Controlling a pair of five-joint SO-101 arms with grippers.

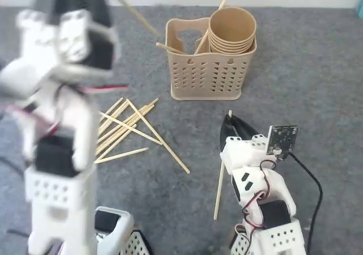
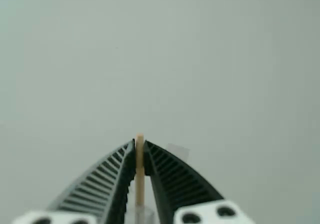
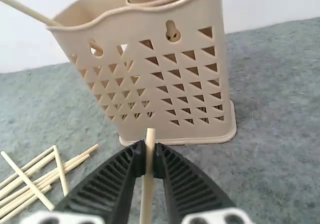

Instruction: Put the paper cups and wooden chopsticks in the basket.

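Left wrist view: left claw (image 2: 139, 151) pressed together on a raised chopstick (image 2: 139, 184). Stick upright between the ribbed fingers (image 2: 107, 184), tip poking just past them. Plain pale background behind.

High view, upper left of frame: left arm tall and blurred. Slanting stick (image 1: 133, 11) running from the top edge down toward the left rim of the basket (image 1: 210, 73). Probably the same raised chopstick, hard to confirm through the blur.

Right wrist view: right claw (image 3: 148, 156) pinching a low chopstick (image 3: 146, 199). Tip aimed at the basket's front wall, near it but not touching. High view, lower right of centre: same stick trailing from the claw down toward the bottom of the frame, low over the grey counter (image 1: 317, 84).

Basket: upper centre of the high view, upright on the counter.

Paper cups (image 1: 231, 30): nested in one stack, standing in the right part of the basket.

Stowed chopsticks (image 1: 170, 48): at least two in the basket, one leaning up beside the cup stack, one poking over the left rim.

Loose chopsticks (image 1: 127, 127): criss-crossed pile flat on the counter, left of centre. Below-left of the basket and clear of it, between the left arm and the right claw.
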